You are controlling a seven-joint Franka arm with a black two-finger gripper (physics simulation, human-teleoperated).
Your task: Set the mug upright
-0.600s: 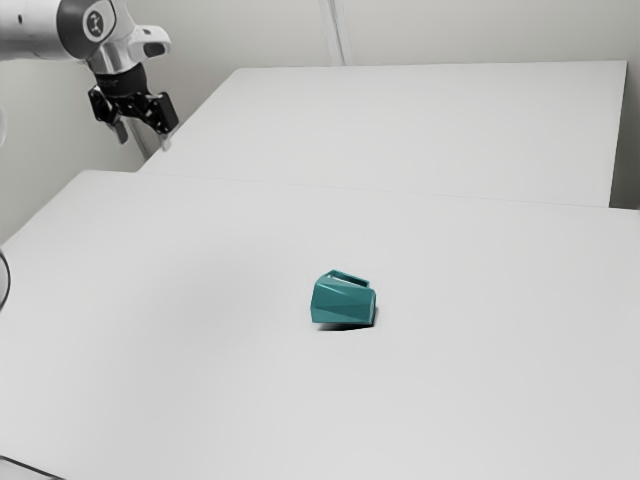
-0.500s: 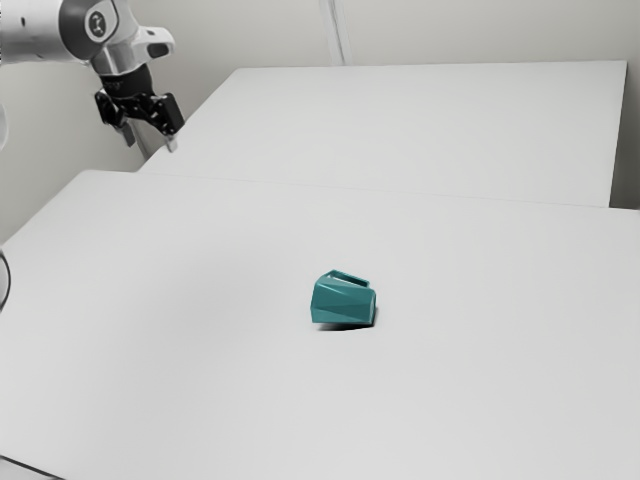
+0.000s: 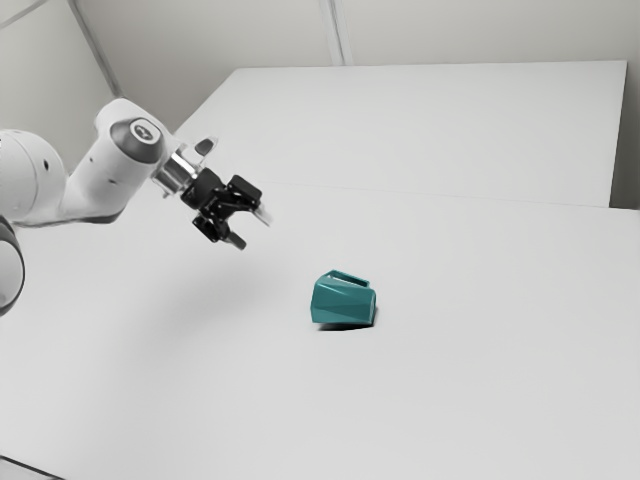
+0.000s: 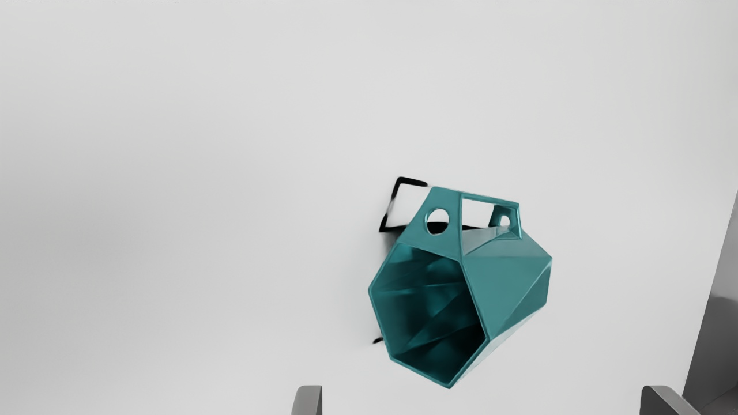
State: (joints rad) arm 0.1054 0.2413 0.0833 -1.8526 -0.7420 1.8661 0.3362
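My gripper (image 3: 252, 230) hangs in the air on the exterior view's left of the teal mug (image 3: 343, 301), apart from it and higher. The mug lies on its side on the white table. In the wrist view the faceted mug (image 4: 507, 282) shows its hollow mouth toward the camera, with its angular handle on the side away from my fingertips. Wide apart stand the two fingers of the gripper (image 4: 481, 402), open, with no contact on the mug.
The white table (image 3: 480, 380) carries the mug. Behind it a second white surface (image 3: 430, 130) extends toward the wall. In the wrist view a table edge runs down to a dark grey area (image 4: 718, 346).
My arm has swung in from the exterior view's upper left toward its right and lower, bringing the gripper much closer to the mug. The mug has stayed where it was.
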